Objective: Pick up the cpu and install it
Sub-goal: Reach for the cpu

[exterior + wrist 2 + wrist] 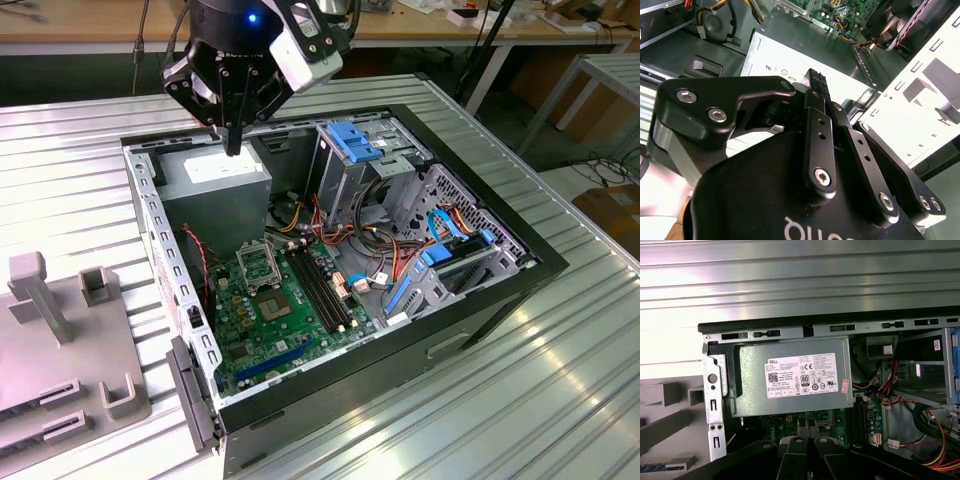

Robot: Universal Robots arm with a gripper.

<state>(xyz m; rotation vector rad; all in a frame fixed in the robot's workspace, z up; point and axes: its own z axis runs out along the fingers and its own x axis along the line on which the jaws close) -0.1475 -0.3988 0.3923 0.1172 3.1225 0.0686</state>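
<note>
The tool (233, 148) is matt black, with 1 small blue light (252, 17) glowing above it and a white-and-silver block (305, 55) at its side. The worktop (520, 400) is pale silver metal, ribbed in long parallel stripes. The computer case (480, 305) has a black shell and grey inner walls. Its circuit board (250, 325) is green, crossed by black slots (322, 288) and 1 blue slot (275, 357). The power box (752, 385) is grey, with a white label (802, 376) printed in black. A bracket (352, 140) is blue. The wires (375, 245) are red, yellow, orange and black.
</note>
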